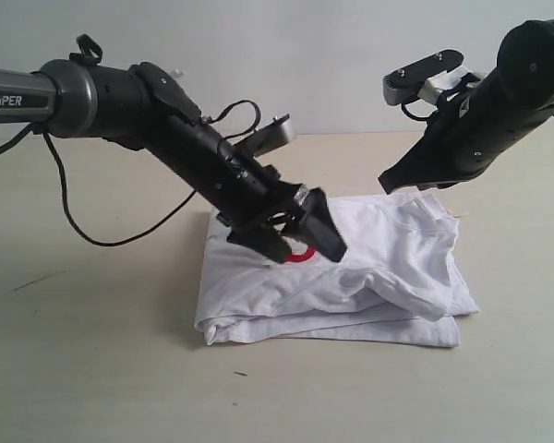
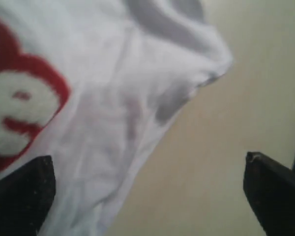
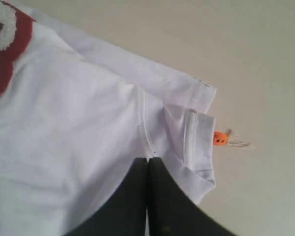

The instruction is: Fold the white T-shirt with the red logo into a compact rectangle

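1 folded white T-shirt (image 1: 388, 268) lies under left hand (image 1: 300, 242), jaws spread.

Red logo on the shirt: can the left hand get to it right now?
Probably yes. The left hand hangs open close over the red logo, and nothing covers the logo or sits between them.

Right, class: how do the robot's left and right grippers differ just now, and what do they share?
The left gripper has its jaws spread wide with nothing between them; the right gripper has its jaws pressed together. The left one sits over the red logo; the right one is by the collar, near the orange tag. Both are black and close over the white T-shirt.
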Tool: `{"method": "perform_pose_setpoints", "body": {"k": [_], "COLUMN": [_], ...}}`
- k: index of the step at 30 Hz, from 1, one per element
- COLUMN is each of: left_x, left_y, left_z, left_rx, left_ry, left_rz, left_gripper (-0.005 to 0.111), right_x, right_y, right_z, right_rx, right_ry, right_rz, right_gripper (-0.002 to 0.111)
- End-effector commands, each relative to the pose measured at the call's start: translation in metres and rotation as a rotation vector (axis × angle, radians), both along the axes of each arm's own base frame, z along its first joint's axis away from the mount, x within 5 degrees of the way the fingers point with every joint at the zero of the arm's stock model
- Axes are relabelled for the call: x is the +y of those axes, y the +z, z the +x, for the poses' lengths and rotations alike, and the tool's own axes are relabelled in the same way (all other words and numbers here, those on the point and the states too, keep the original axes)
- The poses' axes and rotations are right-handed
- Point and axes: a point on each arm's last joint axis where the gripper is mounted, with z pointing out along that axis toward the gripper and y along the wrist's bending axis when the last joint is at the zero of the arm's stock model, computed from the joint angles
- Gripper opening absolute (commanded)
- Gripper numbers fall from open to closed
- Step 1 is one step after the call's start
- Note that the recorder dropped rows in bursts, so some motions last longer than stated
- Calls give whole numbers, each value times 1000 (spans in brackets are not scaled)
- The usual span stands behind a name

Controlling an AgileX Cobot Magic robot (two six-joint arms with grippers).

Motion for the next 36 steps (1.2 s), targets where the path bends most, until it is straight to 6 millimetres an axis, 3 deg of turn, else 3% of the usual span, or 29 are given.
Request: {"method": "perform_pose_setpoints", "body": {"k": [1, 3, 5, 8, 15, 22, 32, 36], "left_x": [16, 15, 15, 14, 14, 27, 51, 69], "left_y": [-5, -5, -5, -6, -35, -70, -75, -74], "left_z": [5, 8, 13, 20, 23, 20, 13, 20], "left_rx": [-32, -50, -74, -120, -76, -23, 7, 61], "left_ry": [18, 52, 107, 173, 195, 195, 84, 154], "left_rz": [174, 178, 175, 163, 208, 381, 620, 636], "left_gripper": [97, 83, 58, 1, 2, 2, 2, 2], "right_x": [0, 0, 0, 1, 5, 9, 10, 10], "right_y": [3, 3, 2, 2, -2, -33, -62, -71], "right_z": [1, 1, 0, -1, -1, 1, 4, 4], "right_rx": [-19, -14, -8, 4, 32, 150, 226, 249], "right_ry": [-18, -24, -24, -30, -66, -39, -45, -47], "right_rz": [24, 35, 34, 42, 116, 126, 114, 111], "right_gripper": [0, 0, 0, 0, 0, 0, 0, 0]}}
